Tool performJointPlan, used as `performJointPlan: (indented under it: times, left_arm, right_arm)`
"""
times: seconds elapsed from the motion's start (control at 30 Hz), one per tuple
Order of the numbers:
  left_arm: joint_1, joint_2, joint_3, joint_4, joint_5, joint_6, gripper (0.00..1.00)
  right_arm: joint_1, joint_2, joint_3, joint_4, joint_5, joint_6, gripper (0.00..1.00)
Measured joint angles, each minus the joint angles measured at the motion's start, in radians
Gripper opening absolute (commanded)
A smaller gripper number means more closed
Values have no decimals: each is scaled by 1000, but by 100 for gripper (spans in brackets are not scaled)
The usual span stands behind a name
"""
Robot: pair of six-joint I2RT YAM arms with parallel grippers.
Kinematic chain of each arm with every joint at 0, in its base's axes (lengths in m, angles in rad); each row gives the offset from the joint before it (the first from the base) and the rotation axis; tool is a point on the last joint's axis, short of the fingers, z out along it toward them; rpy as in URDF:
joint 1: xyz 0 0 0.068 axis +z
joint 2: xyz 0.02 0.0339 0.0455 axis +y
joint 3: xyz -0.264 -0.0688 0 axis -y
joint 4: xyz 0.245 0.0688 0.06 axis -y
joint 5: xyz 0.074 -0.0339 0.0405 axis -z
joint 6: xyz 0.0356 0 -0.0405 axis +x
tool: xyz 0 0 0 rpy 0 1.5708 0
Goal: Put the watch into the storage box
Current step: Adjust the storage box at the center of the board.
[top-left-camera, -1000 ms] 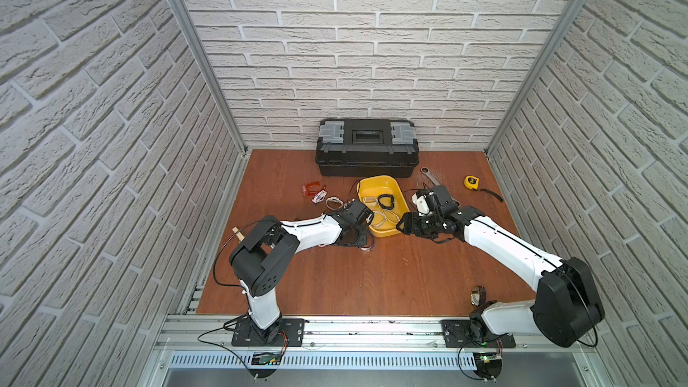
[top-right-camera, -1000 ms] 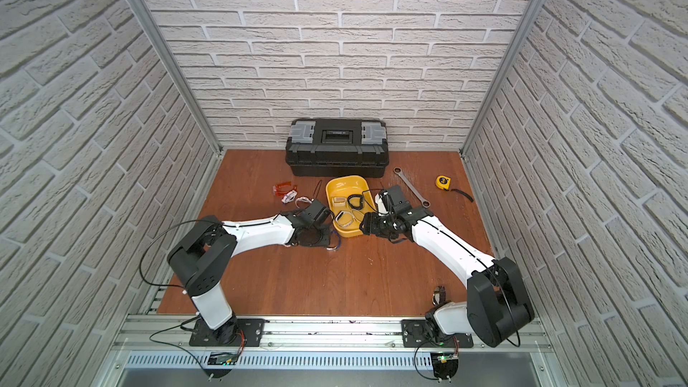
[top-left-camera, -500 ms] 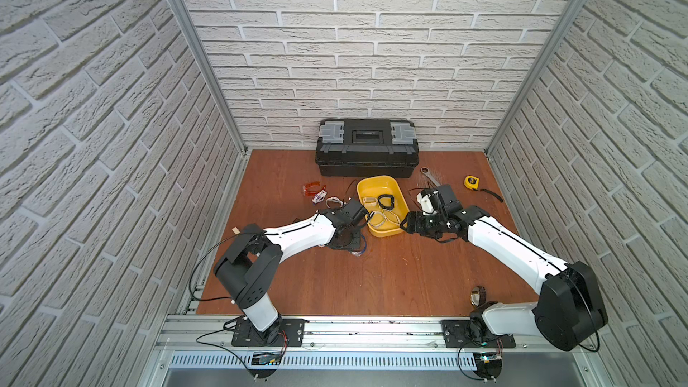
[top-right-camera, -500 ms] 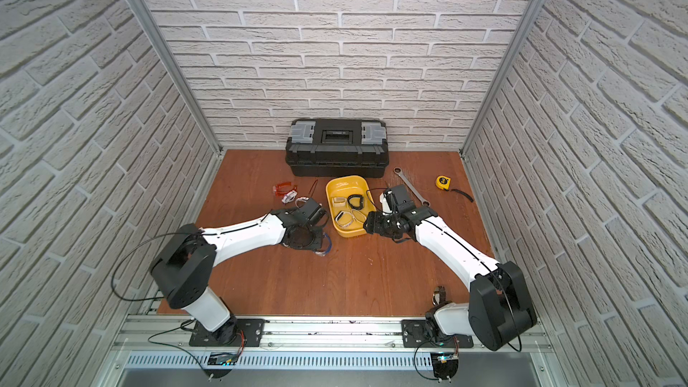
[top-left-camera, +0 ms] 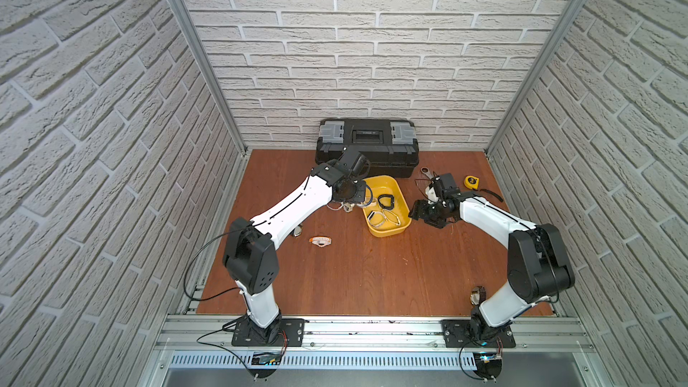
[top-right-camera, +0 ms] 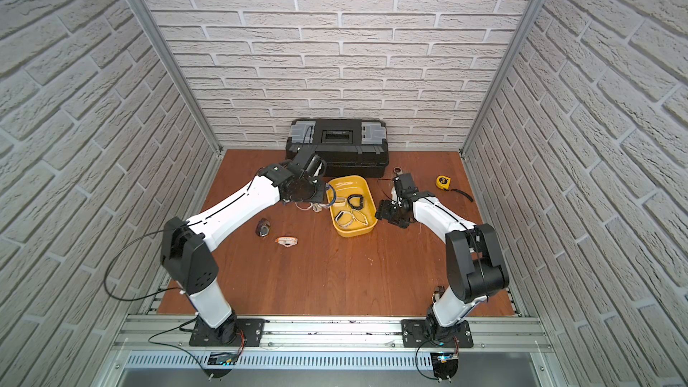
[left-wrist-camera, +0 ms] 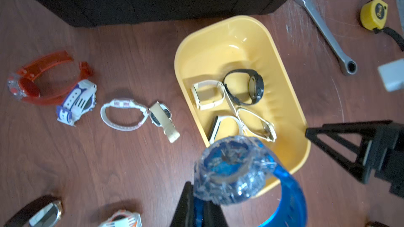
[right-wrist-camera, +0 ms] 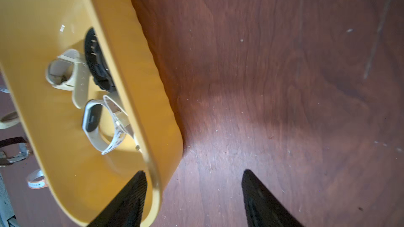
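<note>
1. Two arms flank the storage box (top-left-camera: 388, 231), a yellow tub on the wooden table (top-left-camera: 372, 273).
2. Left gripper (left-wrist-camera: 197, 199): jaws clenched on the blue watch (left-wrist-camera: 229, 167), whose case is wrapped in crinkled clear film. I see it held over the tub's rim on the left arm's side, not yet inside.
3. Right gripper (right-wrist-camera: 193, 172): jaws released and empty, one finger over the tub's rim and one outside it. I cannot tell whether they touch it.
4. Several watches lie in the tub, among them a black watch (left-wrist-camera: 251, 86).
5. More watches, including a red watch (left-wrist-camera: 32, 79), lie on the table beside the tub. A black toolbox (top-left-camera: 366, 143) stands behind.
</note>
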Motion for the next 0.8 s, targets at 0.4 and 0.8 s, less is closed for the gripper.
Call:
performJointPlan:
  times: [0.4,0.8]
  left_arm:
    - [23,325,301,-35,6,99,10]
    - [18,599,641,-74,61,116,11]
  right_arm:
    - [114,-20,-82,72,-27,24,69]
    - [174,-195,-180,90,-69,61,70]
